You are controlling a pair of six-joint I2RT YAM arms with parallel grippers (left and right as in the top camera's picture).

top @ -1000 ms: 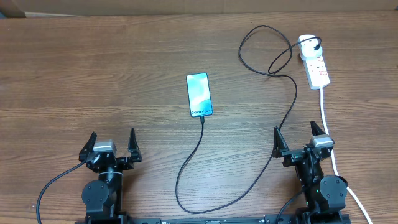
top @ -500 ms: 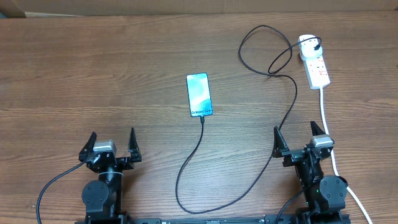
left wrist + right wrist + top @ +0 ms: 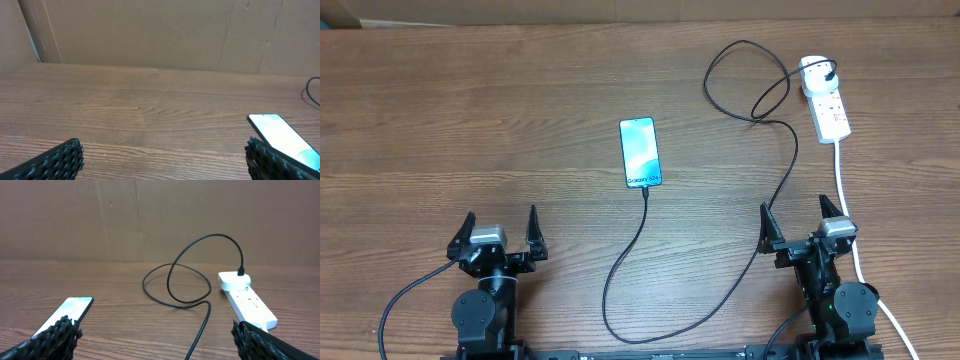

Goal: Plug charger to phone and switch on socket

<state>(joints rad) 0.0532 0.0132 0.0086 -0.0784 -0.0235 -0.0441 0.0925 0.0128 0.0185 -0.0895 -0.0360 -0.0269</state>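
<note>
The phone lies flat mid-table, its light blue screen up; it also shows in the left wrist view and the right wrist view. The charger, a thin black cable, runs from the phone's near end in a loop across the table to a plug in the white socket at the back right, also seen as cable and socket. My left gripper stands open at the front left, nothing between its fingers. My right gripper stands open at the front right, beside the cable.
The socket's thick white cord runs down the right side past my right arm to the front edge. A brown cardboard wall stands behind the wooden table.
</note>
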